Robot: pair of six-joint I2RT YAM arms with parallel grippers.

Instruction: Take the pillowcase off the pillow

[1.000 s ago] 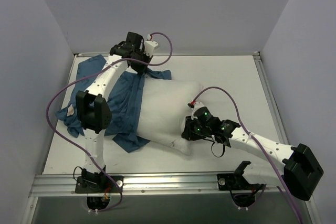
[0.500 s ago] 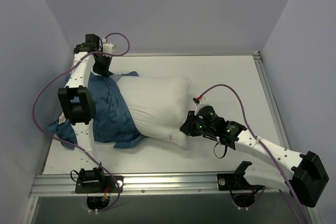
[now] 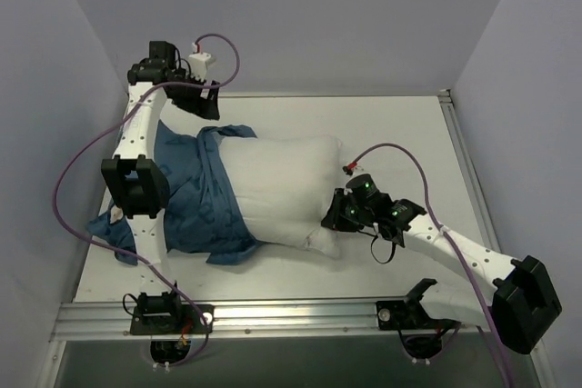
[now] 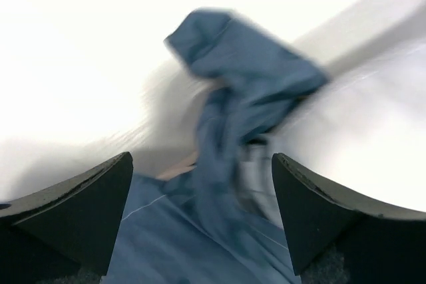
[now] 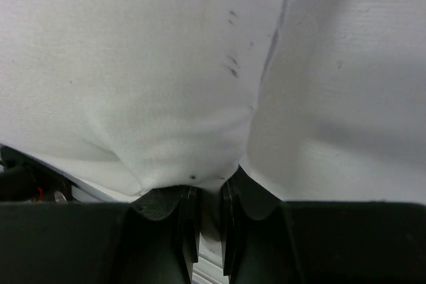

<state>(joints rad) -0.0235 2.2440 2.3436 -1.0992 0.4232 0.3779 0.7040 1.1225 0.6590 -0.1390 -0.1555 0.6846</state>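
The dark blue pillowcase [image 3: 193, 199] lies crumpled on the left of the table, its edge still lapping the left end of the white pillow [image 3: 282, 186]. My left gripper [image 3: 205, 100] hangs over the far left corner with its jaws wide apart. In the left wrist view the pillowcase [image 4: 226, 98] shows blurred below and between the fingers [image 4: 80, 211], and neither pad presses it. My right gripper [image 3: 333, 215] is shut on the pillow's near right edge. In the right wrist view the pillow [image 5: 166, 78] bunches into the narrow gap of the right gripper [image 5: 206, 194].
Grey walls close in the table on the left, back and right. An aluminium rail [image 3: 300, 313] carrying both arm bases runs along the near edge. Purple cables [image 3: 77, 179] loop beside each arm. Bare white tabletop [image 3: 400, 134] shows to the right of the pillow.
My left gripper moved a little leftward from near the pillow's left end, dragging the bunched pillowcase slightly leftward, then opened. The right gripper kept its hold while the pillow shifted slightly.
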